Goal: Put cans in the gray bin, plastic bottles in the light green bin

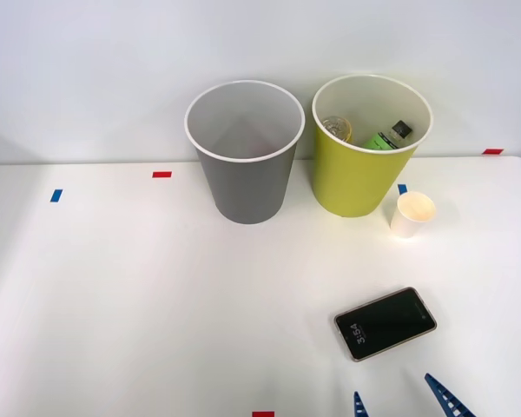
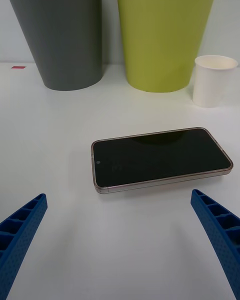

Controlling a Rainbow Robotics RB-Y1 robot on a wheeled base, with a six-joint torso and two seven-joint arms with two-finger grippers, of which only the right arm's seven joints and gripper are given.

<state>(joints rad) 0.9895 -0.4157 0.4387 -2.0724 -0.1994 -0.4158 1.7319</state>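
Right gripper [image 1: 401,401] is hovering released at 6 o'clock from a phone [image 1: 385,323]; 2 plastic bottles [image 1: 389,136] are lying inside the light green bin [image 1: 356,178].

A white surface [image 1: 139,287] carries everything, running back to a pale wall. Two round tapered bins stand upright near its far edge, side by side and just apart: the gray bin [image 1: 245,178] on the left, the light green bin [image 1: 358,178] on the right. A white paper cup [image 1: 412,215] stands upright just beside the green bin's right side. Nearer the front, a phone [image 1: 385,323] lies flat, screen up, turned at a slant, well apart from the bins. Small tape marks are stuck to the surface: a blue one [image 1: 56,195] at far left, a red one [image 1: 161,175] left of the gray bin, another red one [image 1: 492,151] at the far right and a red one [image 1: 263,413] at the front edge.
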